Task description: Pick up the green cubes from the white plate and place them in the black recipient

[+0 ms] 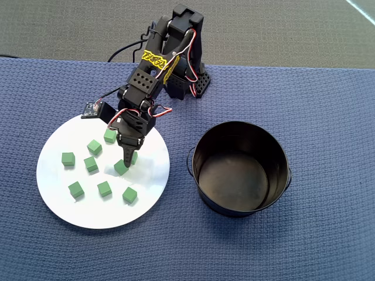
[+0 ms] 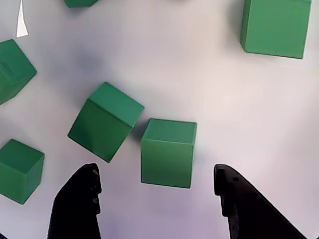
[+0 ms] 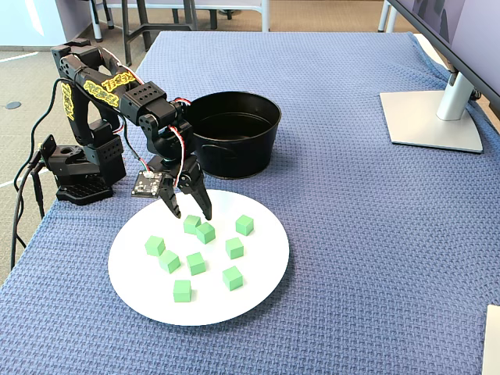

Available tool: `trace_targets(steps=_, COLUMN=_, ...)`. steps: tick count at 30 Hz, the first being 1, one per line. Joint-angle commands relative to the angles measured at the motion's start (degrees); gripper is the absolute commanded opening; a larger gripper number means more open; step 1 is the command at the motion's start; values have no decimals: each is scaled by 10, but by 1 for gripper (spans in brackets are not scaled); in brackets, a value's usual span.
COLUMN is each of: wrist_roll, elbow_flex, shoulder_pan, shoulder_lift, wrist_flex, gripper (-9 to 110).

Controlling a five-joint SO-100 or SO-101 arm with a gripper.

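Fingers (image 2: 155, 199) stand wide apart over the plate (image 1: 58, 205), nothing held. In the wrist view one cube (image 2: 167, 152) lies on the plate between the two fingertips (image 2: 77, 199), with clear gaps on both sides; whether the tips touch the plate cannot be told. A second, tilted cube (image 2: 104, 122) sits just beyond the left fingertip, close beside the first. In the fixed view nine cubes (image 3: 234, 248) show on the plate, spread below and to either side of the fingers. The pot (image 1: 240, 170) stands on the blue-covered counter (image 1: 328, 117), well apart to the right of the fingers in the overhead view, beside the plate and not touching it; no cubes inside.
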Motion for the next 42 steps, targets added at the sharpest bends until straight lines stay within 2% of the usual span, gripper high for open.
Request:
trace_targets(steps=1, wrist_roll=0, elbow_flex=-13, shoulder_pan=-9, shoulder_lift=38, wrist_flex=6, gripper=22)
trace_targets(steps=17, wrist_roll=-17, elbow_flex=-45, shoulder_pan=7, shoulder_lift=-69, wrist_flex=-43, gripper=15)
trace_targets(steps=18, wrist_roll=-18, elbow_flex=-45, shoulder_pan=7, shoulder_lift=-69, wrist_flex=-43, gripper=13)
trace_targets(steps=19, wrist_roll=-16, elbow_flex=-44, shoulder_pan=7, shoulder_lift=-67, wrist_flex=-43, gripper=3)
trace_targets(steps=20, wrist_roll=-15, elbow_flex=-42, shoulder_pan=7, shoulder_lift=-63, wrist_flex=-44, gripper=0)
trace_targets(steps=25, wrist_roll=1, elbow_flex=-34, shoulder_pan=7, shoulder_lift=-41, wrist_flex=-46, gripper=0)
trace_targets(steps=34, wrist_roll=121, elbow_flex=-144, shoulder_pan=1, shoulder_lift=136, wrist_flex=103, gripper=0)
trace_targets(steps=37, wrist_roll=171, elbow_flex=-180, shoulder_pan=-42, shoulder_lift=206, wrist_flex=156, gripper=0)
trace_targets(steps=42, wrist_roll=255, elbow_flex=-238, shoulder_pan=-223, shoulder_lift=287, wrist_flex=245, gripper=0)
